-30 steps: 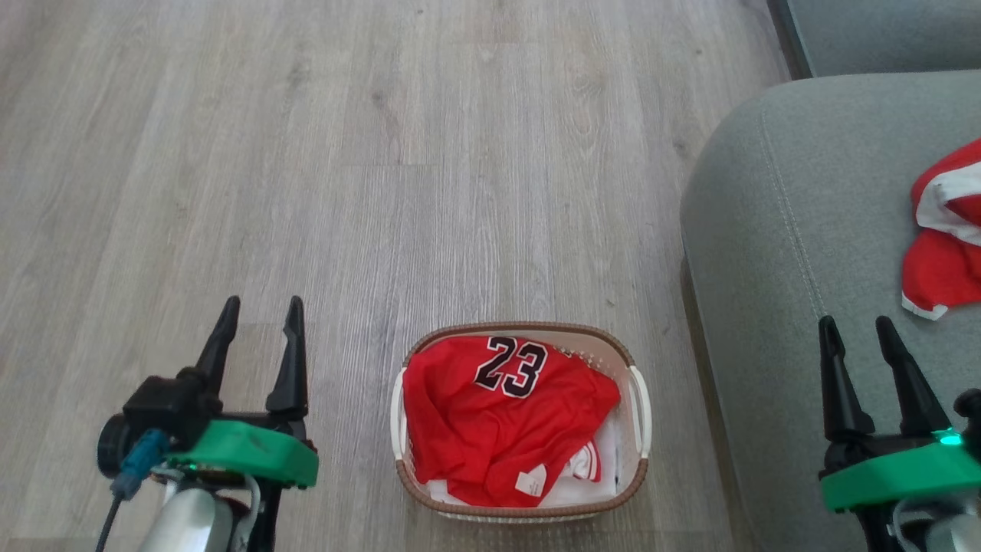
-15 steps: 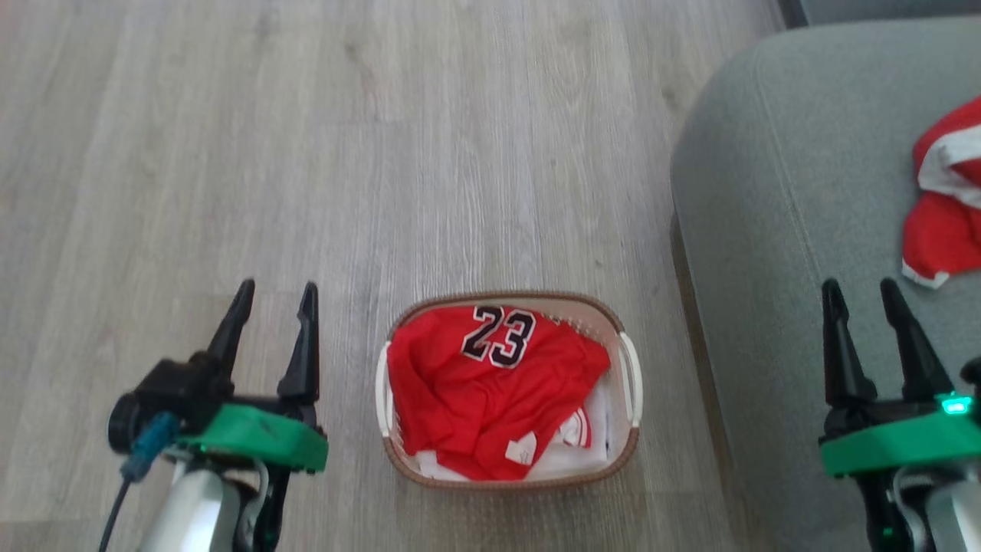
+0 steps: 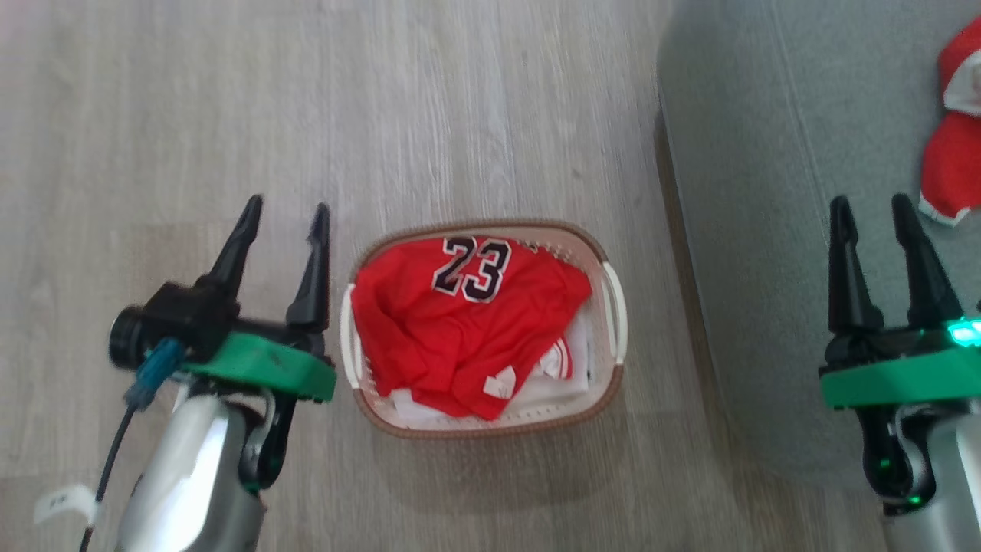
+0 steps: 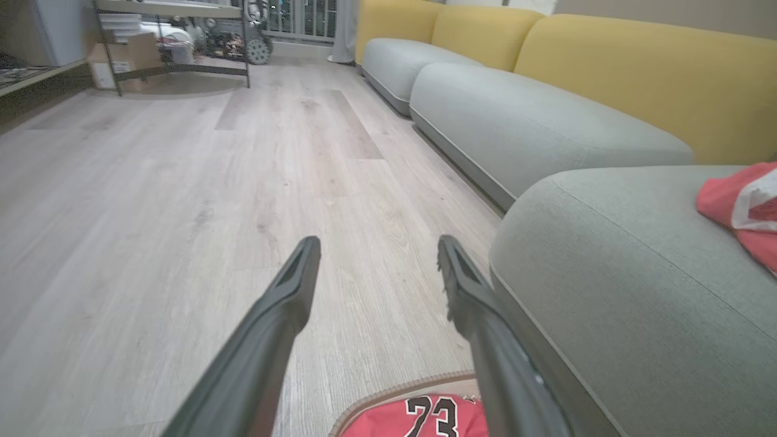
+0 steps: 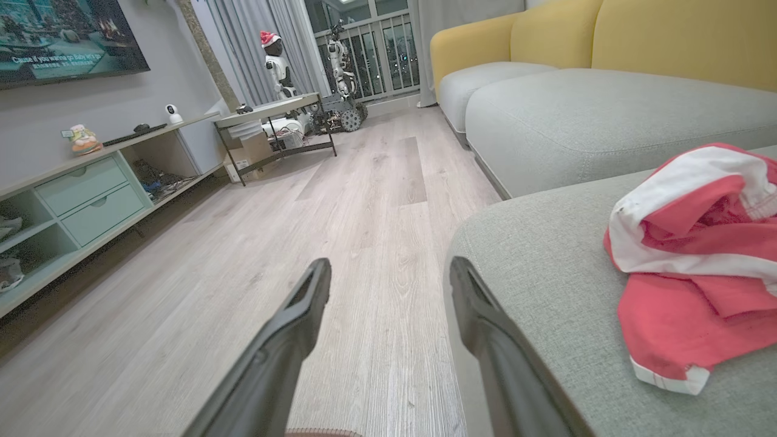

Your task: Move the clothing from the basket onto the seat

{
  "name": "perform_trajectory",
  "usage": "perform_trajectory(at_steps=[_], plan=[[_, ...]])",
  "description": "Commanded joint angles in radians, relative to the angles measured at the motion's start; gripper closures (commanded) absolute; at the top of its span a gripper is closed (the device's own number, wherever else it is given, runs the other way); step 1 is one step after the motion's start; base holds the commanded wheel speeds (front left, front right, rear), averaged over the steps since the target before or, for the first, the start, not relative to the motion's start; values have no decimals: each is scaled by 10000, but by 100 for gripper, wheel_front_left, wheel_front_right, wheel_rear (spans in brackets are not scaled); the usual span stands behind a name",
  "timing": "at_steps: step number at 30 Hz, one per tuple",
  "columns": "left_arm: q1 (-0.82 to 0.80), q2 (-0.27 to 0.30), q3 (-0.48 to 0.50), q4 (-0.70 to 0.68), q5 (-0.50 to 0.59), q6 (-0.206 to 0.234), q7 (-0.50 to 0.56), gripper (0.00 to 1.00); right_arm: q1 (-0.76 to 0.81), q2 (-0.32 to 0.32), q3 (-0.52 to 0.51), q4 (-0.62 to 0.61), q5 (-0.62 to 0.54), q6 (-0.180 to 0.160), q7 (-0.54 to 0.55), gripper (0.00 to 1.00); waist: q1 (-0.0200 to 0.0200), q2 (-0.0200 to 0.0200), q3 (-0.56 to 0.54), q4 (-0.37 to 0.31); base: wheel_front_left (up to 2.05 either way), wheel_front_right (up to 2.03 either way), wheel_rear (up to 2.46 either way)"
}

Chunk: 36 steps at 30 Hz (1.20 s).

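The cream basket (image 3: 613,383) with a brown rim stands on the wood floor, filled with a crumpled red jersey (image 3: 452,330) bearing the number 23 over white fabric. My left gripper (image 3: 285,211) hovers open just left of the basket, nothing between its fingers. The same left gripper (image 4: 373,243) points along the floor in the left wrist view, with the jersey (image 4: 425,419) at the bottom edge. My right gripper (image 3: 872,205) is open over the grey-green seat (image 3: 751,192). A second red and white garment (image 3: 954,161) lies on the seat (image 5: 564,285), right of my right gripper (image 5: 388,264).
More grey sofa cushions (image 4: 516,115) and yellow backrests (image 4: 643,73) run along the right. A low cabinet (image 5: 91,194), a metal table (image 5: 273,121) and a parked robot (image 5: 340,91) stand at the far end of the room.
The head camera has tipped down, so basket and seat slid up the picture. My left gripper has come closer to the basket's left side. Both grippers stay open.
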Motion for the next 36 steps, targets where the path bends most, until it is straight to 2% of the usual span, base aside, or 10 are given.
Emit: perform_trajectory(at_steps=[1, 10, 20, 36], plan=[[-457, 48, 226, -155, 120, -99, -95, 0, -273, -79, 172, -360, -41, -4, -115, 0, -1, 0, 396, -225, 0, 0, 0], [-1676, -95, -395, 1398, 335, -457, -1, 0, -1174, 163, 38, -688, -59, -4, -131, 0, -1, 0, 1676, -626, 0, 0, 0], [-3396, -335, -1278, 4060, 398, -774, 422, 0, -2102, 396, -108, -1214, -135, -4, -132, 0, -1, 0, 3238, -990, 0, 0, 0], [-5956, -446, -2670, 7891, 291, -928, 769, 0, -3317, 1001, 150, -2320, -339, -4, -133, 0, -1, 0, 5536, -1838, 0, 0, 0]])
